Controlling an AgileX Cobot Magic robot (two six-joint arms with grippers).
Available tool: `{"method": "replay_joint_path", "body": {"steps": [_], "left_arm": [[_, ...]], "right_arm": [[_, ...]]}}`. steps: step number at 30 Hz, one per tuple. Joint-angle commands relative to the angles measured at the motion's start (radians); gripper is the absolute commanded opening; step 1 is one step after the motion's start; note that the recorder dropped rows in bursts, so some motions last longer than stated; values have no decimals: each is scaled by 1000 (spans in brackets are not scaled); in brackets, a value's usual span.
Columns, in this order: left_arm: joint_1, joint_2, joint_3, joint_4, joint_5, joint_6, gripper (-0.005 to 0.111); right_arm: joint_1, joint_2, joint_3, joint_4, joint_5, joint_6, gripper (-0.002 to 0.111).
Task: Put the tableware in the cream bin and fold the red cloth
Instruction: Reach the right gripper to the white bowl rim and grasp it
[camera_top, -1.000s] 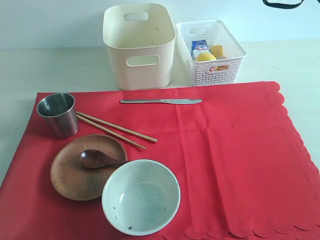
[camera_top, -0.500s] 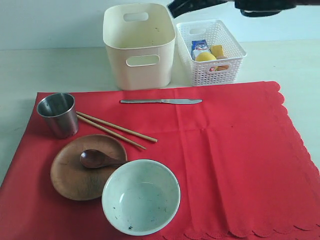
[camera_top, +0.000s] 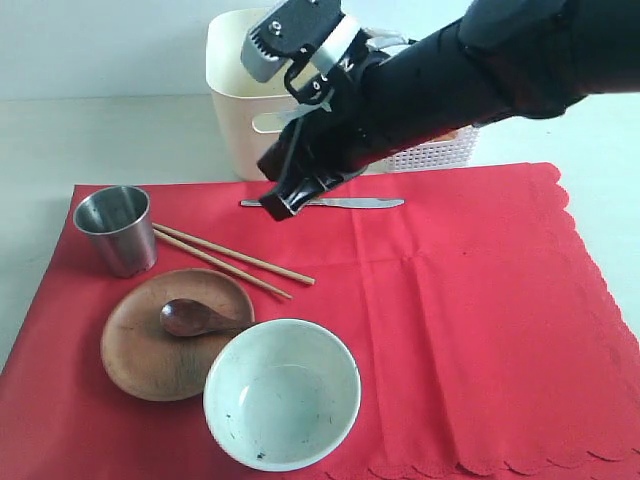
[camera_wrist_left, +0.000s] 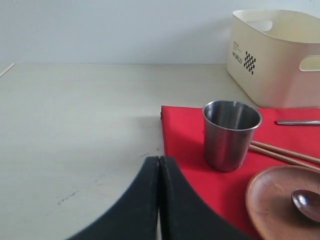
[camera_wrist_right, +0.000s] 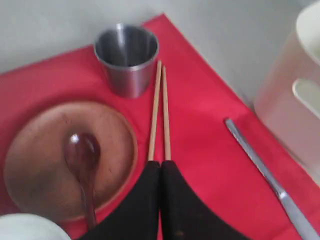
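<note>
Six tableware pieces on red cloth (camera_top: 480, 320), left half of frame: spoon (camera_top: 190, 318) lying in brown plate (camera_top: 140, 365), cup (camera_top: 115, 228) upright, bowl (camera_top: 282, 392), chopsticks (camera_top: 232, 262), knife (camera_top: 360, 203). Cream bin (camera_top: 228, 110) upper centre, partly behind right gripper (camera_top: 278, 205), jaws pressed together by knife. Left gripper (camera_wrist_left: 159, 161) pressed together too.

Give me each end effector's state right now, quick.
Left end effector: closed, holding nothing.
Right end effector: closed, holding nothing.
</note>
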Motion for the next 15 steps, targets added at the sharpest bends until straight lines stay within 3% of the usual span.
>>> {"method": "replay_joint_path", "body": {"steps": [1, 5, 15], "left_arm": [[2, -6, 3, 7, -5, -2, 0], [2, -6, 3, 7, -5, -2, 0], [2, -6, 3, 7, -5, -2, 0]], "right_arm": [[-31, 72, -125, -529, 134, 468, 0], [-31, 106, -166, -687, 45, 685, 0], [-31, 167, -175, -711, -47, 707, 0]]}}
